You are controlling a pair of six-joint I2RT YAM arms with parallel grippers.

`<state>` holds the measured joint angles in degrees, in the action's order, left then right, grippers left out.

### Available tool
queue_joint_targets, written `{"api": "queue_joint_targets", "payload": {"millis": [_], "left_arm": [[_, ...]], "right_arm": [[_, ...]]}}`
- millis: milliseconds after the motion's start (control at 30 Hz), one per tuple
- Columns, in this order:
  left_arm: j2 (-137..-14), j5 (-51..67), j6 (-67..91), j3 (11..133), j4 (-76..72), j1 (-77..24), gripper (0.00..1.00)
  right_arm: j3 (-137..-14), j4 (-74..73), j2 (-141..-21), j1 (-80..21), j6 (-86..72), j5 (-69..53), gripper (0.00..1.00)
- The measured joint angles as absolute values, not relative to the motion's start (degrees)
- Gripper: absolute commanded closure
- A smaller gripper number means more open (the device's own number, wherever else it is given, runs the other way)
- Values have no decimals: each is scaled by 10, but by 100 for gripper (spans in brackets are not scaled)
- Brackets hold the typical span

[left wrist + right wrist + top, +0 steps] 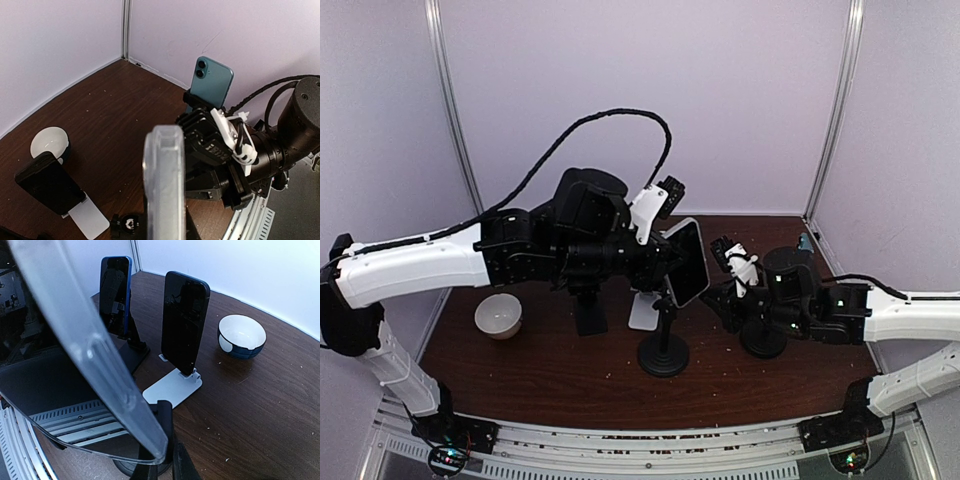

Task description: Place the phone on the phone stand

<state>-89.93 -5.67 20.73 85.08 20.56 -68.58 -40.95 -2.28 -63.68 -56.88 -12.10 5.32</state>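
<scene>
As observed from above, found phone [688, 262] clamped edgewise in left gripper [672, 265], poised just over phone stand [663, 355], not yet seated. Noted right gripper [725, 275] closed beside it; could not determine on what. Judged placement step in hand; expected next to need a square descent onto stand before release.

Four phones [182, 320], four stands [172, 386], one bowl [242, 335]
</scene>
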Motion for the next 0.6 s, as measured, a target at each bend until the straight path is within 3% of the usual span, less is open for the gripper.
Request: {"api": "queue_joint_targets", "payload": {"millis": [600], "left_arm": [[-903, -47, 170, 873, 252, -687, 100]], "right_arm": [[-418, -42, -635, -577, -88, 63, 100]]}}
